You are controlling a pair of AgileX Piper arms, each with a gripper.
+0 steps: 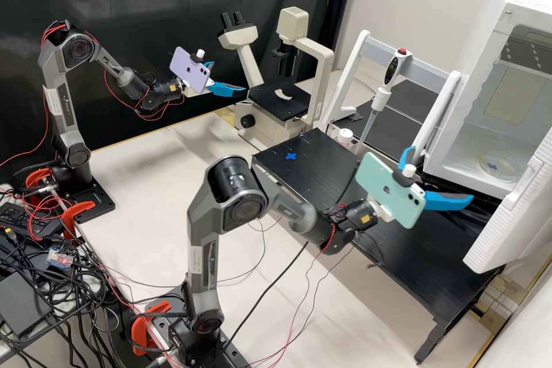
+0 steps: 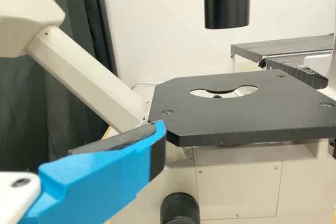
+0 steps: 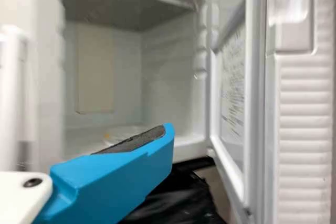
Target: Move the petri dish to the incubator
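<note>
The petri dish point(image 1: 505, 175) lies flat on the floor of the incubator point(image 1: 489, 29), its flat face level. It is round, so it points no particular way and has no single long axis. A blue cross point(image 1: 492, 166) shows at the dish, toward its 9 o'clock side in the high view. The incubator's door point(image 1: 517, 207) stands open, at about 5 o'clock from the dish.

The right gripper point(image 1: 441, 175) is spread wide with nothing between its fingers, in front of the incubator, at roughly 9 o'clock from the dish and apart from it. The left gripper point(image 1: 230, 76) is also wide and empty, near the microscope point(image 1: 293, 17), at about 10 o'clock in the high view.

Each arm's wrist bears a phone with a dark logo on its back: a lilac phone point(image 1: 187, 69) on the left arm and a mint-green phone point(image 1: 382, 184) on the right. Small yellow labels sit on both wrists. Faint print runs along the incubator's upper front, and rows of small writing show on the door's inner panel point(image 3: 233, 85) in the right wrist view. A second blue cross point(image 1: 291, 156) lies on the black stand point(image 1: 328, 172), at about 9 o'clock from the dish.
</note>
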